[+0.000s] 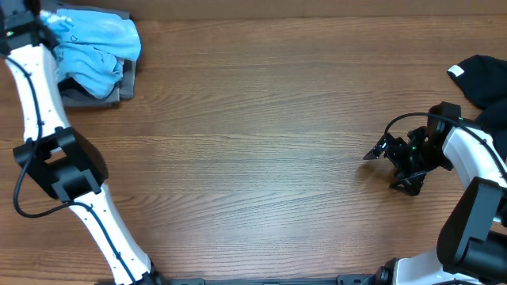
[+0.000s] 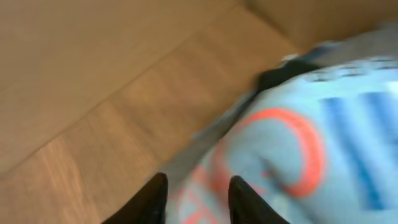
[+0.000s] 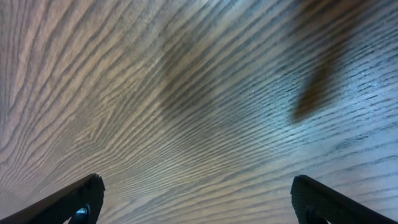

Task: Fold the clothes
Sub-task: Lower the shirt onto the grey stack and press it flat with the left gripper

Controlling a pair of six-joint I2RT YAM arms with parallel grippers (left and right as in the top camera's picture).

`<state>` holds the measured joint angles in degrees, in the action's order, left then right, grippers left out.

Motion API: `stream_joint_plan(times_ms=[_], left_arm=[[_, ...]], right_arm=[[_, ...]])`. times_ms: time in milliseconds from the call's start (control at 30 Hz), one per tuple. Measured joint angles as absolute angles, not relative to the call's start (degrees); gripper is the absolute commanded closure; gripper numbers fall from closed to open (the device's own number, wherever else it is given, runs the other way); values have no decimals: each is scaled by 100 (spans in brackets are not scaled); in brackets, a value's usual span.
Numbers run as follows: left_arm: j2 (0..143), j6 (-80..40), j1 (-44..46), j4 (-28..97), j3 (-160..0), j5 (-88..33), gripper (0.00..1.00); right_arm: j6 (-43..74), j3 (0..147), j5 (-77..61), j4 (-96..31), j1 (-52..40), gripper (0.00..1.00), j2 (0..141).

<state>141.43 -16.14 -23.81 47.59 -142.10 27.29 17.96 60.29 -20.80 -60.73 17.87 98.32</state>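
The left gripper (image 2: pixel 198 190) is hanging over the shirt (image 1: pixel 99 43) with its jaws standing narrowly apart. Its two dark fingers (image 2: pixel 154 200) are framing a strip of light-blue cloth with pink lettering. The left wrist view is blurred, so it is not clear whether the fingers are touching the cloth or pinching any of it.

From overhead, the shirt is lying crumpled in a heap at the table's (image 1: pixel 253 119) far left corner. It is resting on top of a grey garment (image 1: pixel 93 95), whose flat edge is showing along the heap's near and right sides. The left arm is reaching up along the left edge to that corner.

The right gripper (image 3: pixel 199 202) is standing wide open, its fingers at the two lower corners of its wrist view. Only bare wood grain and a soft shadow are lying between and beyond them. Overhead, it is hovering near the right side, well apart from the shirt.

A black garment (image 1: pixel 485 79) with a small white tag (image 1: pixel 457 71) is lying at the right edge, just beyond the right arm.
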Motion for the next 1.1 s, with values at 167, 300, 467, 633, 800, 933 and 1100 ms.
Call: stream_joint_plan(times_ms=[167, 300, 467, 633, 800, 933, 1100], left_arm=[[14171, -1623, -2700, 4886, -14208, 2812, 32], [14169, -1619, -2714, 4875, -14208, 2689, 36], [14077, -1627, -2346, 4661, -14208, 2023, 40], [13939, -1660, -1754, 4740, -14208, 1273, 41], [13941, -1815, -1317, 5162, -14208, 956, 51], [13946, -2049, -1280, 5402, -14208, 980, 54], [13950, -2158, -1367, 5583, -14208, 1072, 57]], right_arm=[[1800, 6029, -2082, -6069, 1785, 0, 9832], [1798, 6029, -2082, -6064, 1785, 0, 9832], [1800, 6029, -2082, -6093, 1785, 0, 9832], [1796, 6029, -2137, -6090, 1785, 0, 9832], [1800, 6029, -2198, -6106, 1785, 0, 9832], [1798, 6029, -2213, -6110, 1785, 0, 9832], [1798, 6029, -2220, -6086, 1785, 0, 9832]])
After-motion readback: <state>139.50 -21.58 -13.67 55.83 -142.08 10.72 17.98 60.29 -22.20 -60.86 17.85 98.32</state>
